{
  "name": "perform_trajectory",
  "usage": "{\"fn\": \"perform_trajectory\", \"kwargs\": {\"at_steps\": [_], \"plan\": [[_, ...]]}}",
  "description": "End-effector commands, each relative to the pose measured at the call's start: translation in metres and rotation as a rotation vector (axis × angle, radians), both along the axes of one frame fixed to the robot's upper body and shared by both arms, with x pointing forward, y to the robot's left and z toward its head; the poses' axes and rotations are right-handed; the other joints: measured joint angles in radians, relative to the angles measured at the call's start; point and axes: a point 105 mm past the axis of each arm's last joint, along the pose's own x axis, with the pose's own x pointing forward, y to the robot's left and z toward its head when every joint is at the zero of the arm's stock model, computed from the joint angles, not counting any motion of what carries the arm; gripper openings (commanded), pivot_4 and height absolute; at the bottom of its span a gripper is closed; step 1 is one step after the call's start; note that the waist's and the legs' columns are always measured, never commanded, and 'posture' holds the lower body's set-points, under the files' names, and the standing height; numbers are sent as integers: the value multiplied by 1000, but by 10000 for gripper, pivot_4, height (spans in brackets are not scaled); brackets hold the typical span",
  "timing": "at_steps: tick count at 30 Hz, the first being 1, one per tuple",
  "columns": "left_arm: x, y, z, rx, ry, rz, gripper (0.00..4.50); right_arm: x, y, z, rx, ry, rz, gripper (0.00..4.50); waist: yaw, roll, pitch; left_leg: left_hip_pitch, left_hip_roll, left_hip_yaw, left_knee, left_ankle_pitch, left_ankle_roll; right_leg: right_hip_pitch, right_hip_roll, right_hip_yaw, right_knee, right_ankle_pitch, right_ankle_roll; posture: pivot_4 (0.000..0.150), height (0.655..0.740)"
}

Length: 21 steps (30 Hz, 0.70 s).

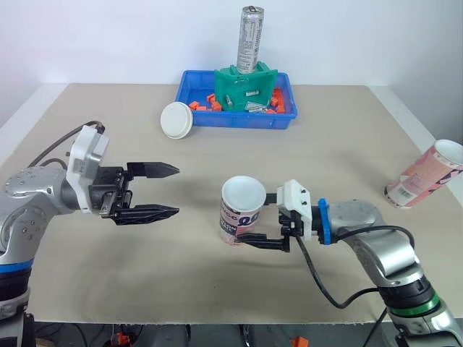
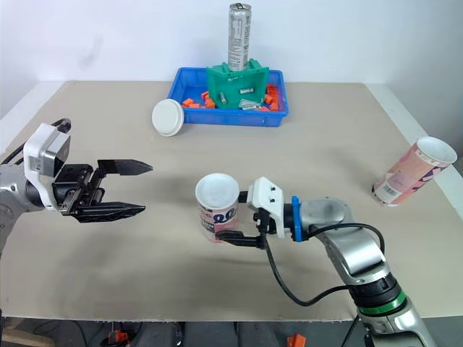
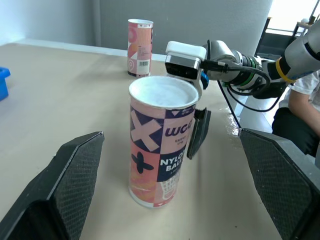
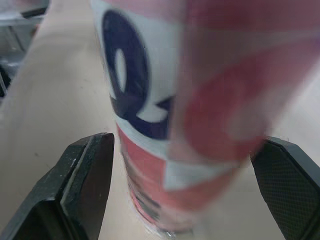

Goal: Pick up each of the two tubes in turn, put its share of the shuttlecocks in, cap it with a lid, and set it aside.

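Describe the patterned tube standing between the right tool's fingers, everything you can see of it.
The tube is a cardboard-looking cylinder printed in pink, navy and white with crosses and lettering. It stands upright on the beige table, near its front middle. Its top is white; lid or bare inside, I cannot tell. The right tool is open and straddles its lower half; whether a finger touches it is unclear.

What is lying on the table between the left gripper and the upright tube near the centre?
Nothing. In the left eye view the table is bare between the open left gripper and the upright tube.
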Motion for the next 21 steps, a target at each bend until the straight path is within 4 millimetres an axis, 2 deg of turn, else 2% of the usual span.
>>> {"fn": "perform_trajectory", "kwargs": {"at_steps": [1,5,7,9,10,12,14,16,18,21], "plan": [[-5,0,10,-12,-64,4,45000,2,7,12,33,-40,26,44658,0,0,0,0,0,0,0,0,0,0,0,0,0,0,0,1500,7075],[-4,-2,8,-14,-63,5,45000,2,14,12,54,-23,52,44658,0,0,0,0,0,0,0,0,0,0,0,0,0,1,0,1500,7075],[-3,-3,7,-15,-64,4,45000,2,17,11,64,-16,64,39392,0,0,0,0,0,0,0,0,0,0,0,0,0,1,0,1500,7075],[-2,-6,5,-15,-66,1,45000,3,19,12,80,-6,64,31047,0,0,0,0,0,0,0,0,0,0,0,0,0,1,0,1500,7075],[-2,-7,5,-15,-66,-1,45000,3,19,12,85,1,62,28472,0,0,0,0,0,0,0,0,0,0,0,0,0,1,0,1500,7075],[0,-9,5,-18,-69,-3,45000,3,18,14,91,3,57,24564,0,0,0,0,0,0,0,0,0,0,0,0,0,1,0,1500,7075],[2,-12,4,-22,-73,-7,45000,3,15,19,100,-1,50,24564,0,0,0,0,0,0,0,0,0,0,0,0,0,1,0,1500,7075],[7,-17,6,-40,-85,-13,45000,6,8,27,114,-14,25,24564,3,0,0,0,0,0,0,0,0,0,0,0,0,1,0,1500,7075],[13,-28,17,-91,-85,-27,45000,16,-9,42,139,-57,-58,24564,10,-1,0,0,0,0,2,0,0,1,0,0,0,1,1,1500,7075],[20,-42,25,-108,-104,-65,45000,44,-52,62,163,-144,-296,24564,17,-1,0,-2,0,0,6,0,0,1,0,0,0,3,4,1500,7075]]}}
